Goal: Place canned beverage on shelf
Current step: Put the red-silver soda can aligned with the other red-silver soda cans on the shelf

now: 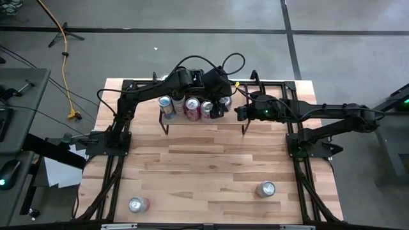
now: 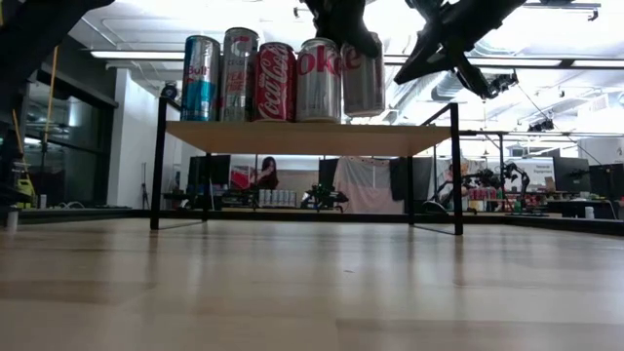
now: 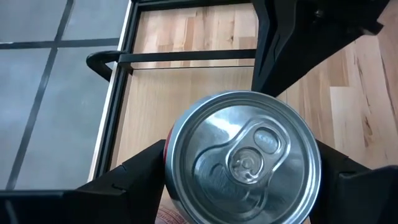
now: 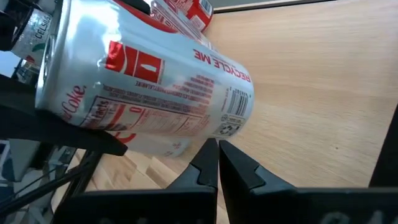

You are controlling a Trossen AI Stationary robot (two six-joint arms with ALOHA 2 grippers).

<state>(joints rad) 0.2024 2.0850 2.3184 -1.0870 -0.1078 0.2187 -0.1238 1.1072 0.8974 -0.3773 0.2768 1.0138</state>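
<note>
The shelf (image 2: 307, 137) stands at the table's far middle and bears several upright cans, among them a blue slim one (image 2: 200, 78) and a red one (image 2: 276, 81). At the right end of the row is a silver canned beverage (image 2: 363, 83), its top (image 3: 245, 155) filling the left wrist view. My left gripper (image 1: 219, 107) reaches down over it, a finger on either side. My right gripper (image 4: 217, 152), shut, hovers close by the can's lower wall on the shelf's right; I see no touch. My left gripper has the silver can between its two fingers (image 3: 140, 171), one on each opposite side of the upper wall (image 3: 169, 149) just under the rim. It comes slanting down from above. The can stands nearly upright, slightly tilted, its bottom (image 2: 365, 112) right at the shelf top; whether it rests there, I cannot tell.
Two more cans stand on the tabletop near its front edge, one left (image 1: 138, 204) and one right (image 1: 266, 189). The shelf's right part (image 2: 419, 136) is bare plank. Its thin black legs (image 2: 455, 175) stand on the table.
</note>
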